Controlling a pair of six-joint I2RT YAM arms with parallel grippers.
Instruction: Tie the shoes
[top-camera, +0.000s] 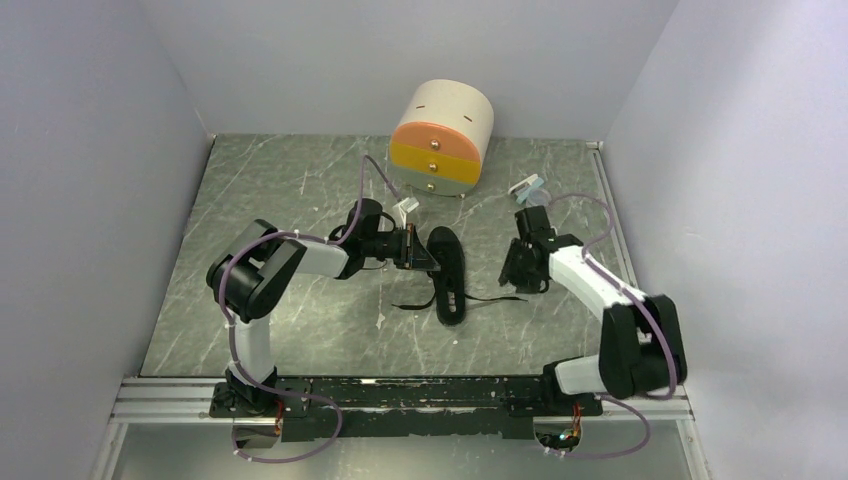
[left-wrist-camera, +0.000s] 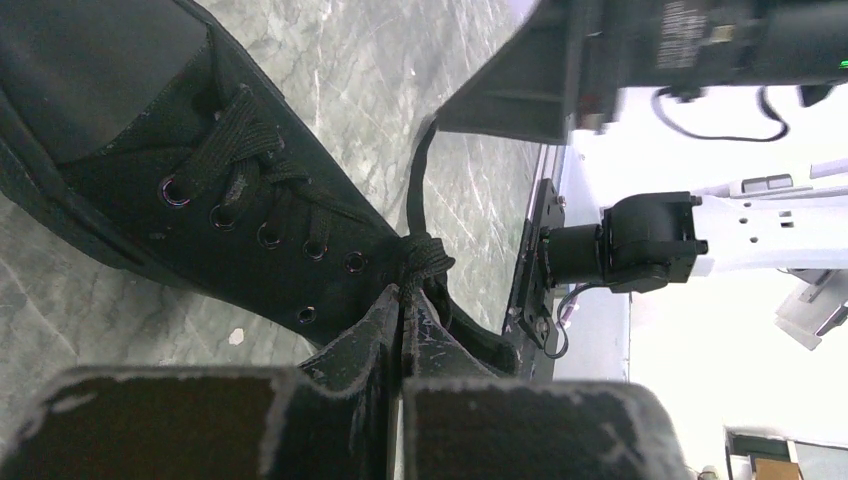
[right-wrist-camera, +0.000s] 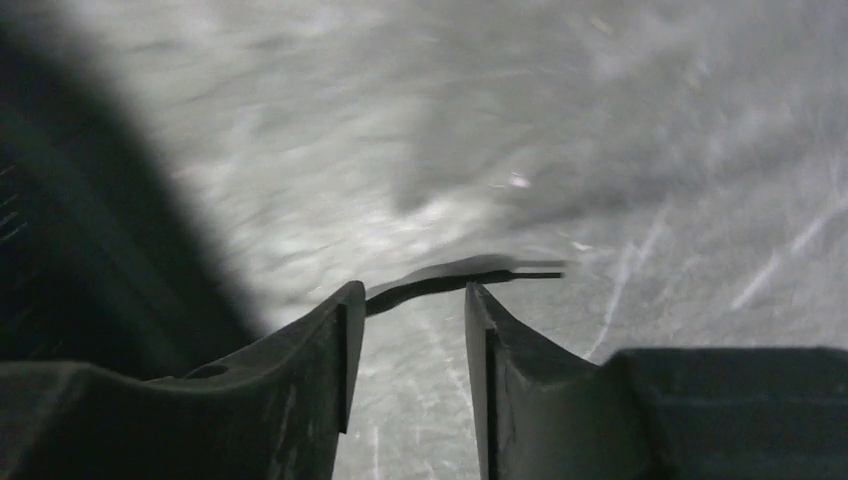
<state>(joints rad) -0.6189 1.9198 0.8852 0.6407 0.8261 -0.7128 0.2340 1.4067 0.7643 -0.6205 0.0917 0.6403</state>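
This looks like a robotics lab test cell. Plain pale walls (top-camera: 90, 200) box in a dark marbled tabletop (top-camera: 290, 190) on three sides. An aluminium rail (top-camera: 160, 400) runs along its near edge, where the left arm (top-camera: 320, 258) and right arm (top-camera: 590, 280) are bolted, with loose purple cables (top-camera: 583, 197) looping off them.

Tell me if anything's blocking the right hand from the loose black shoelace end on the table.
Nothing visible does. The open right hand faces the thin black shoelace end, which lies on the grey marbled tabletop just beyond its fingertips.
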